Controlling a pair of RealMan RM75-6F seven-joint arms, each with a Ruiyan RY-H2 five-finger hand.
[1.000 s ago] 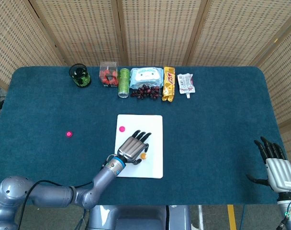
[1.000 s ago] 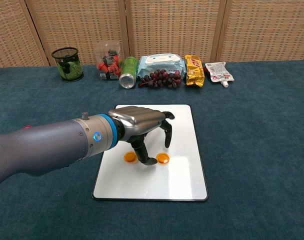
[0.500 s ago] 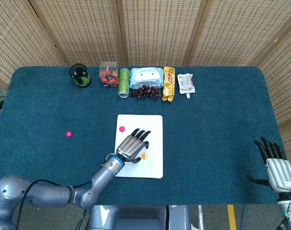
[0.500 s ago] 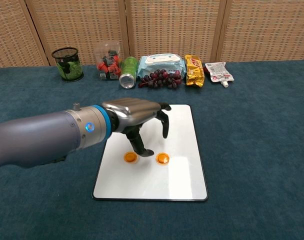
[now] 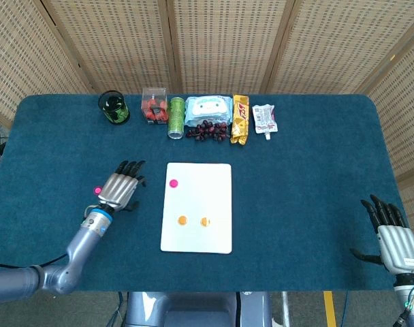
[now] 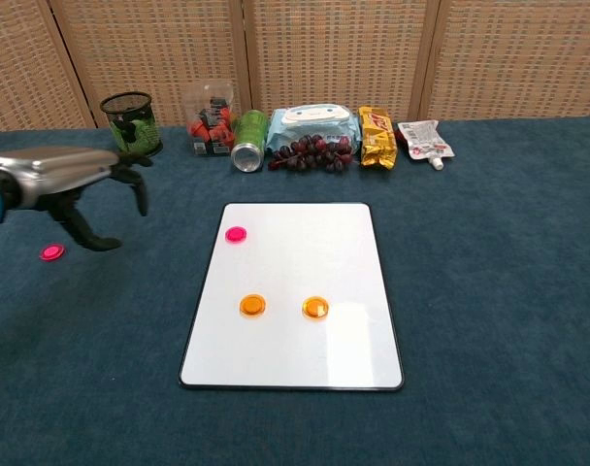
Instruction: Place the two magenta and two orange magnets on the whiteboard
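The whiteboard lies flat at the table's middle. On it sit one magenta magnet near its far left corner and two orange magnets side by side lower down. A second magenta magnet lies on the blue cloth to the left. My left hand hovers just right of that magnet, fingers spread, holding nothing. My right hand hovers open at the table's near right corner.
Along the far edge stand a black mesh cup, a clear box of red items, a green can, a wipes pack, grapes, a yellow snack bag and a white pouch.
My left hand has left the whiteboard and swung left across the cloth to beside the loose magenta magnet. Both orange magnets stay on the board. The right hand has not moved.
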